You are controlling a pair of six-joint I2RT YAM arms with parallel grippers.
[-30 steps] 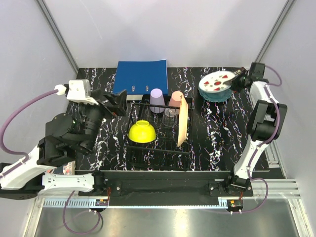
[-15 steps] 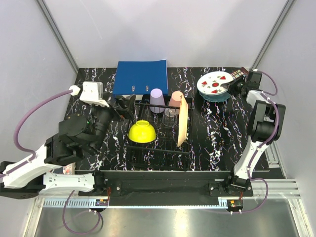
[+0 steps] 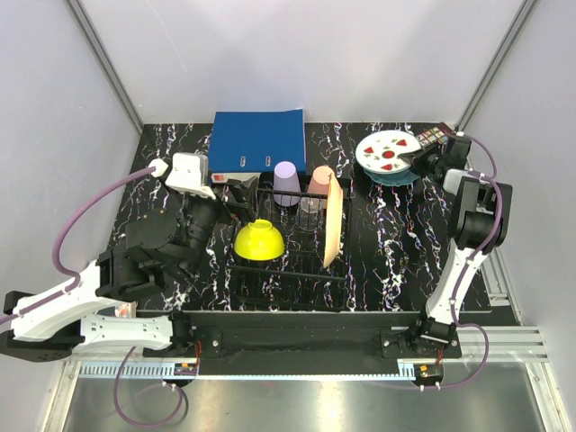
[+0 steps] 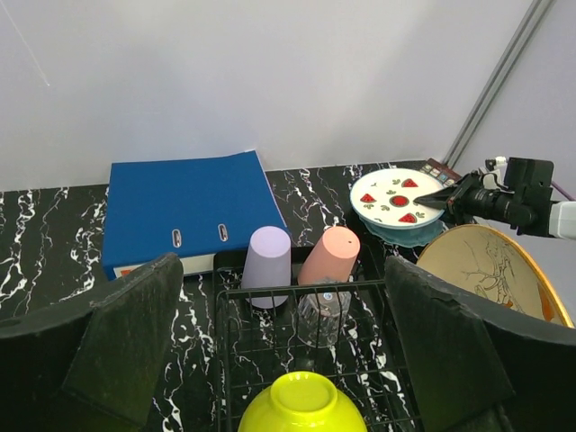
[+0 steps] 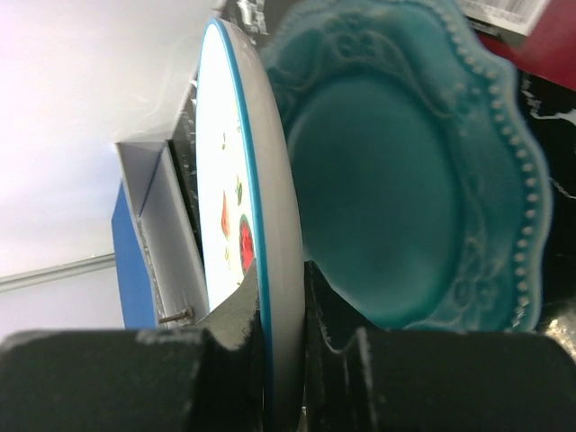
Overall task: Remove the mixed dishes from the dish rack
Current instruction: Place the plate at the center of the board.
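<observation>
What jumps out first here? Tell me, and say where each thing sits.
The bright yellow bowl, upturned in the black wire dish rack in the middle of the top view, draws the eye first. Next, at the far right, the right gripper pinches the rim of a round white watermelon-print plate over a scalloped teal plate. A flat blue binder lies behind the rack.

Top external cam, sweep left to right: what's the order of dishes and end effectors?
left end effector → yellow bowl → lilac cup → peach plate → watermelon-print plate → right end effector
</observation>
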